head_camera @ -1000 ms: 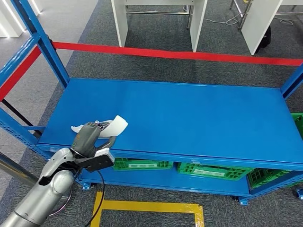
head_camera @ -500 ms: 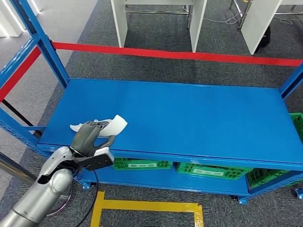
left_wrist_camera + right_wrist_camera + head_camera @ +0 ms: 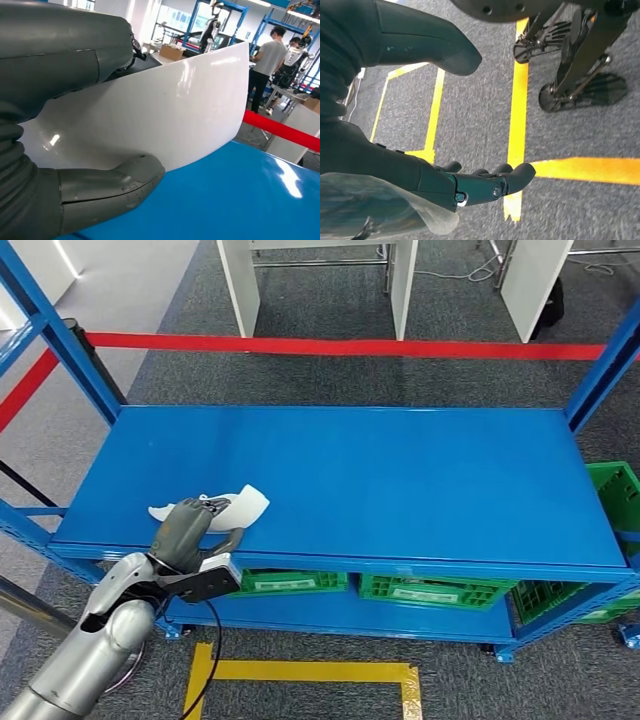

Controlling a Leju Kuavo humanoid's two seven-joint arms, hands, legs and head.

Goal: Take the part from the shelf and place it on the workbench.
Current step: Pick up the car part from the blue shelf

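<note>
Fingers (image 3: 198,512) of your left hand (image 3: 181,531) are wrapped over the white part (image 3: 243,506), pinching it at the near left corner of the blue shelf (image 3: 377,480). From the left wrist camera you can see the thumb (image 3: 113,185) under the curved white sheet (image 3: 158,115) and the darker fingers (image 3: 68,55) over its upper edge, so the part is clamped between them. Whether it touches the shelf surface or is just clear of it, you cannot tell.

Look at how the part lies: its long axis runs left to right along the shelf's near edge. The broader rounded end points right and slightly far, and a narrower white tip (image 3: 160,511) sticks out on the left side of the hand.

Your right hand (image 3: 433,175) hangs over grey carpet crossed by yellow floor tape (image 3: 518,115), with its fingers (image 3: 497,182) stretched out, apart from the thumb, and holding nothing.

Below the shelf board you can see green crates (image 3: 430,592) on the lower level, and a red barrier band (image 3: 340,347) runs behind the shelf.
</note>
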